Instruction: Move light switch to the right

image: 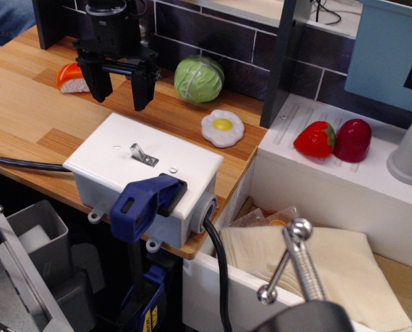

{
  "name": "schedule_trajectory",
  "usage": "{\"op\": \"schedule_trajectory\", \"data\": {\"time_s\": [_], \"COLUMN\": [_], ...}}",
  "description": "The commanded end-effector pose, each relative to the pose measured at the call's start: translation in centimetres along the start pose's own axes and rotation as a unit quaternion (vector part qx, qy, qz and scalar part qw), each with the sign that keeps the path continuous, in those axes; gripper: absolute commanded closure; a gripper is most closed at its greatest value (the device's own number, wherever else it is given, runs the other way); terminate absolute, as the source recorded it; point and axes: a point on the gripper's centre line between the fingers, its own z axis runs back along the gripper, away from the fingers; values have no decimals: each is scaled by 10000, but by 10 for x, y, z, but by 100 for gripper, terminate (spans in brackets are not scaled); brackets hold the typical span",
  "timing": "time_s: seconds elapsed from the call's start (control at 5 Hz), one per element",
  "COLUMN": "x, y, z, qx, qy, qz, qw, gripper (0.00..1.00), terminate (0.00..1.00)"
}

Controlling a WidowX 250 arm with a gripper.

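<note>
A black gripper (121, 86) hangs in the upper left of the frame above a wooden counter (26, 111), its two fingers spread apart and pointing down, with nothing between them. The switch (138, 152), a small grey metal lever on a plate, sits just left of centre on top of a white box (185, 166); the lever leans toward the upper left of the frame. The gripper is above and behind the box, apart from the lever and not touching it.

A blue clamp (145, 204) grips the box's front edge, pinning it to the counter, and a black cable (218, 270) drops from the box's right end. Behind the box lie a toy cabbage (199, 78), a fried egg (222, 128) and an orange-and-white piece (71, 77) partly hidden by the gripper. At right, a strawberry (315, 139) and a dark red piece (353, 140) rest on a white rack (289, 121).

By the look of it, the task has barely begun: the lever appears unmoved, no contact is made, and the whole push to the right is left. The gripper would need to drop beside the lever's left flank first. A slip off so small a lever is the likely risk.
</note>
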Motion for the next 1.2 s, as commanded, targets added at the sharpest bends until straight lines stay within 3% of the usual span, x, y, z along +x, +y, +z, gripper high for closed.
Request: {"op": "schedule_trajectory", "data": {"time_s": [0.0, 0.2, 0.4, 0.8, 1.0], "x": [0, -2, -14, -60, -74], "y": [0, -3, -12, -39, -52], "z": [0, 11, 33, 67, 62], "qx": [0, -42, -257, -568, -736], "qy": [0, -183, -129, -193, 65], "qz": [0, -55, -249, -904, -913], "qw": [10000, 9998, 9993, 9941, 9931], "gripper": [0, 0, 0, 0, 0], "terminate": [0, 0, 0, 0, 0]}}
